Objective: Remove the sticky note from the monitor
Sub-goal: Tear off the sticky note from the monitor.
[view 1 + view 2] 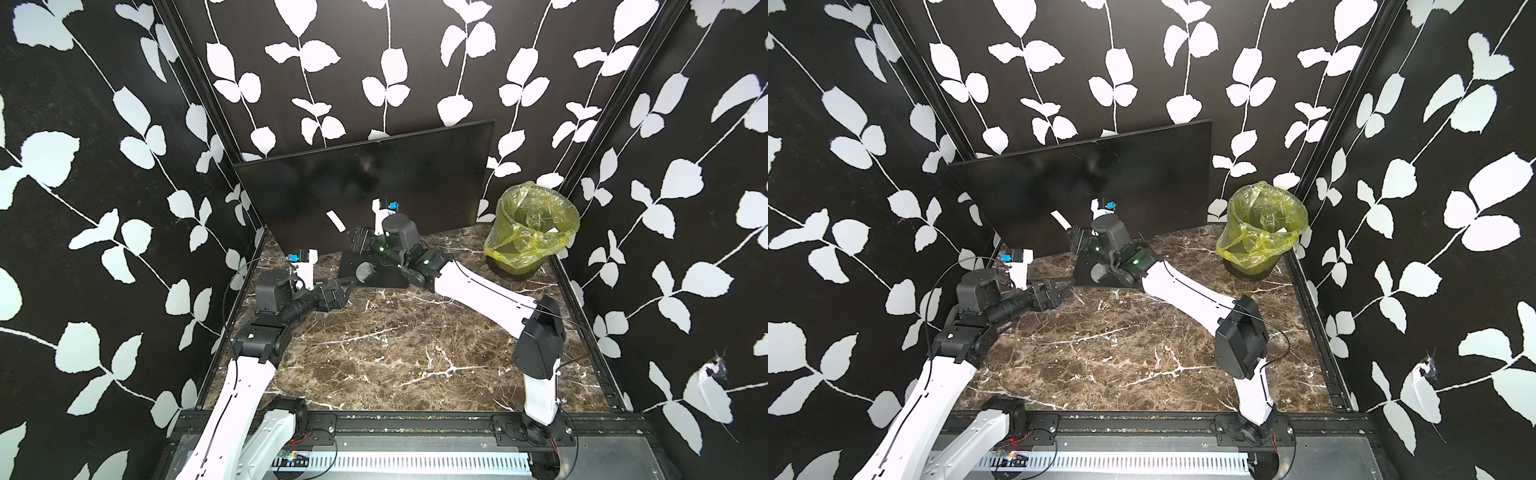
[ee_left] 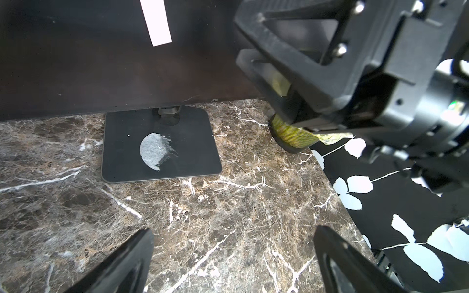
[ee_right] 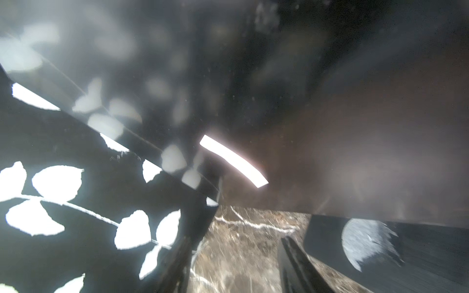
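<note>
Monitor: the monitor stands at 12 o'clock on the marble table, screen dark, turned slightly toward 5 o'clock
Sticky note: a narrow white sticky note is stuck on the screen at about 7 o'clock from its centre, close to the lower edge; it shows in both top views and both wrist views, its lower end curling off the glass
Right pincer: the right gripper is at 4 o'clock of the note, near it but apart, pointing at the screen; in the right wrist view its jaws stand parted with only marble between them, nothing held
Left pincer: the left gripper hangs at the 9 o'clock edge of the base plate; the left wrist view shows its fingers wide apart and empty
Base plate: flat, black, with a torn whitish patch on top
Bin: a bin lined with a yellow bag at 2 o'clock, a scrap of white inside
</note>
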